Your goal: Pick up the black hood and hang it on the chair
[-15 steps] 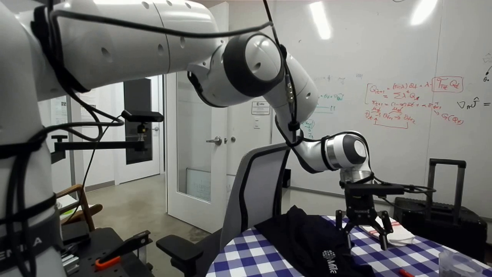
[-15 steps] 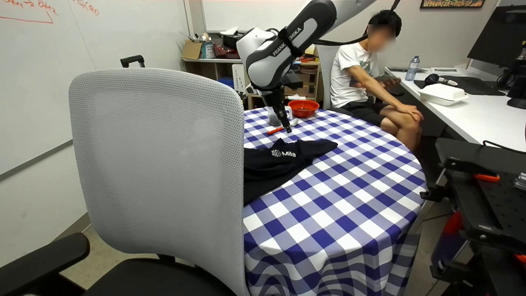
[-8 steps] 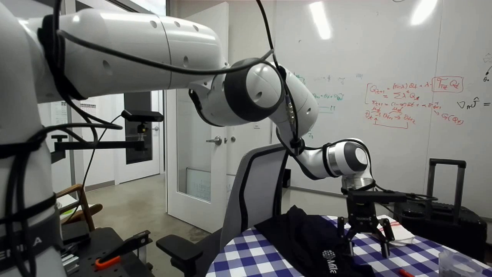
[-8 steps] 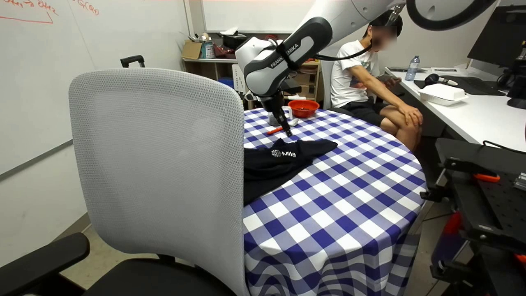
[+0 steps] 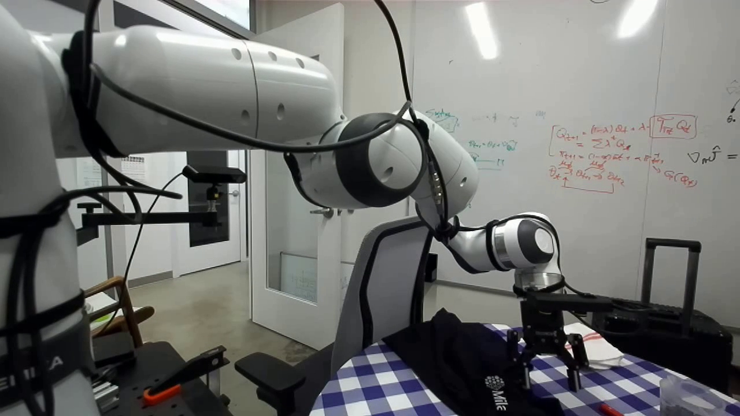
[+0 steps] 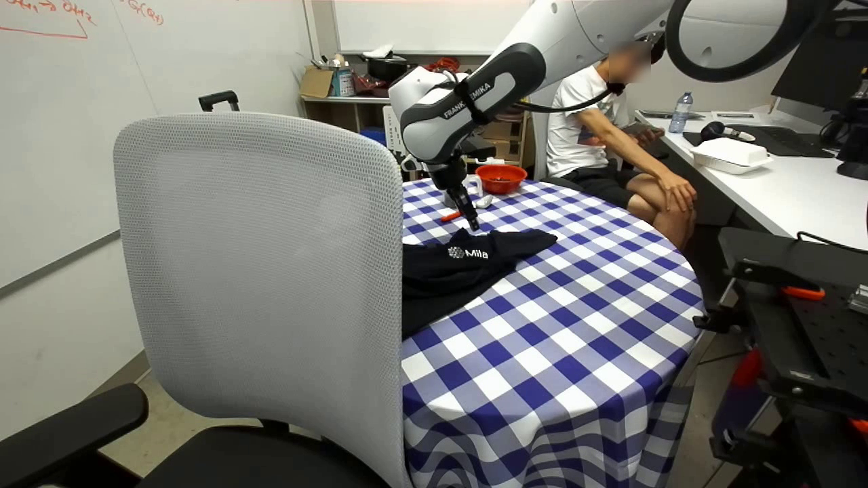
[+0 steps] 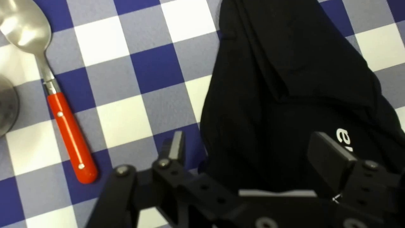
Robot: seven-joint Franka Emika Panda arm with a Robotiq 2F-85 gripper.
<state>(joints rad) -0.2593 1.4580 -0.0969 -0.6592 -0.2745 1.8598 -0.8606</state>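
Note:
The black hood (image 5: 457, 358) lies loosely folded on the checkered table, with its white print facing up; it also shows in an exterior view (image 6: 468, 278). My gripper (image 5: 549, 379) is open and empty, pointing down just above the hood's far edge. In the wrist view my gripper (image 7: 246, 142) has the hood (image 7: 297, 72) between and beyond its jaws; the left finger is over the tablecloth and the right over the fabric near the print. The chair (image 6: 258, 271) stands beside the table, its tall grey backrest hiding part of the hood; it shows too in an exterior view (image 5: 393, 283).
A spoon with a red handle (image 7: 72, 136) lies left of the hood in the wrist view. A red bowl (image 6: 500, 179) and a clear cup (image 5: 694, 397) are on the table (image 6: 576, 325). A black suitcase (image 5: 665, 341) stands behind it. A person (image 6: 597, 129) sits beyond the table.
The arm has come down, and the open gripper has moved lower toward the hood's edge. The hood and the chair have not moved.

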